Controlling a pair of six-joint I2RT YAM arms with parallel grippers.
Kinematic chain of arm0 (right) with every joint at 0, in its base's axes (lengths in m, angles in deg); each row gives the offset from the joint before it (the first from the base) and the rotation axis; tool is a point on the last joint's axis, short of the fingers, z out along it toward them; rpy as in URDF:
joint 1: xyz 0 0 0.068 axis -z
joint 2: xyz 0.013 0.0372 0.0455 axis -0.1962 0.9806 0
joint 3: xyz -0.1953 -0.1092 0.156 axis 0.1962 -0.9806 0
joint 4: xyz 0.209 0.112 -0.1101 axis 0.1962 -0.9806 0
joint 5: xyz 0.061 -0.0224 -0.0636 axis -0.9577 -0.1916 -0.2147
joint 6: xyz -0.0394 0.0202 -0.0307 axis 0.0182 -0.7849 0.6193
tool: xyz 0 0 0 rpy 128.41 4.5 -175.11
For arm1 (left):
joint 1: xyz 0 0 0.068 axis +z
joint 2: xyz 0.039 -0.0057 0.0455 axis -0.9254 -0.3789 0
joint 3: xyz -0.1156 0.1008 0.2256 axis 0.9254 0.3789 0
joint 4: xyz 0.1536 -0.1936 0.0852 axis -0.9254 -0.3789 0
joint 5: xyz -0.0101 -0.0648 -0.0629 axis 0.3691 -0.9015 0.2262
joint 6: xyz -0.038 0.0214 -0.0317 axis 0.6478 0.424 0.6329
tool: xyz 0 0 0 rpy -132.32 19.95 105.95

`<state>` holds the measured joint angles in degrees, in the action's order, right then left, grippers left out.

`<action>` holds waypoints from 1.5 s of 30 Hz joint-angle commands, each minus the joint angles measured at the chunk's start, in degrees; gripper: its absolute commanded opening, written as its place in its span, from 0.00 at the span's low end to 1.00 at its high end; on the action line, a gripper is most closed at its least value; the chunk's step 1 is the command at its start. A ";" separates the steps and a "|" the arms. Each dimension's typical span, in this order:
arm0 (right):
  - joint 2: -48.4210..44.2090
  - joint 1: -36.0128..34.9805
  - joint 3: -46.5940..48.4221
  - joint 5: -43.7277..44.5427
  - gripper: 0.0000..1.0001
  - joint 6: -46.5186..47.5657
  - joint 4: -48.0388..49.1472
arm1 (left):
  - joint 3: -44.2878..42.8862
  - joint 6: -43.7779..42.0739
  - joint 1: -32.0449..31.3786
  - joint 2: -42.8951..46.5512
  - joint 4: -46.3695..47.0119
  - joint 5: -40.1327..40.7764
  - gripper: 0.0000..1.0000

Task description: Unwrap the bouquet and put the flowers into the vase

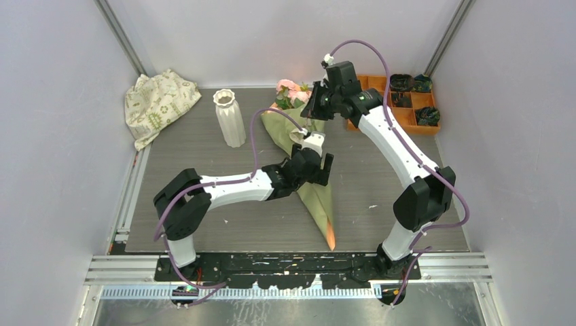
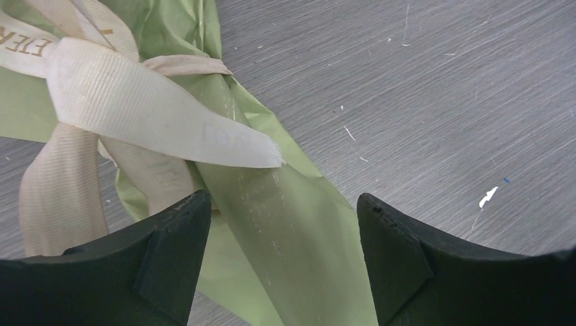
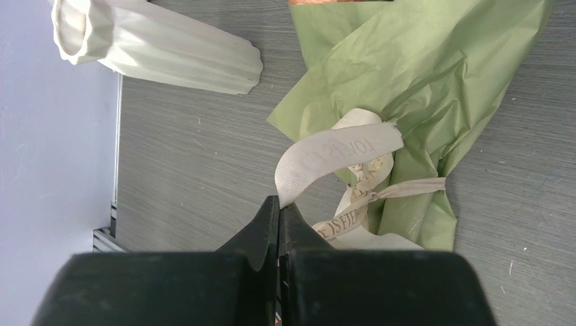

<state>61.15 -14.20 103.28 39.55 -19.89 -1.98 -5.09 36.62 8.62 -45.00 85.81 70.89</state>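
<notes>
View from above of a grey tabletop (image 1: 224, 224) with two robot arms reaching over a wrapped bouquet (image 1: 316, 200). The task has barely begun: the bouquet lies on its side across the middle of the tabletop, its pointed tip toward the near edge. The green paper is wrapped round it and the cream ribbon (image 3: 339, 153) is knotted in its bow. The flowers (image 1: 291, 90), pink and peach, show only at the cone's open mouth toward the far edge. The white ribbed vase (image 1: 229, 117) stands upright and empty, near the far edge and left of centre, just beside the bouquet's mouth but apart from it. Untying, opening the paper and moving the stems all remain. The right gripper (image 3: 279, 204) hangs above the bow with its jaws pressed together. A raised band of ribbon runs straight into its fingertips, so it appears to be pinching the ribbon. The left gripper (image 2: 282, 204) is spread wide over the narrow lower part of the cone, just below the bow. The paper lies between its jaws, and whether they touch it cannot be told.
</notes>
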 commanded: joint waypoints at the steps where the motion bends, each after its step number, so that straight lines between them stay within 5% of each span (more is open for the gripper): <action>1: -1.71 -0.35 3.06 -1.04 0.01 0.66 1.71 | -1.15 -0.71 0.63 1.38 1.27 4.07 0.78; 17: -1.14 -1.17 2.92 -1.65 0.01 0.66 2.06 | -7.83 0.41 2.64 -5.63 3.62 1.00 0.67; 33: -1.02 -1.16 2.60 -1.09 0.01 0.75 2.03 | -7.18 3.25 4.55 -5.83 -0.21 1.00 0.02; 39: -1.76 -1.13 1.85 2.24 0.01 1.38 1.66 | -3.41 4.27 5.67 0.35 -2.07 6.56 0.00; 45: -3.19 -1.20 2.63 4.51 0.01 2.17 0.47 | 2.79 11.95 13.64 2.70 -5.36 4.57 0.00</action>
<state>61.17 -15.01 103.28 41.57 -19.05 -2.35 -6.09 42.17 16.43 -45.56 82.16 74.10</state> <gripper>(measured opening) 0.034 0.007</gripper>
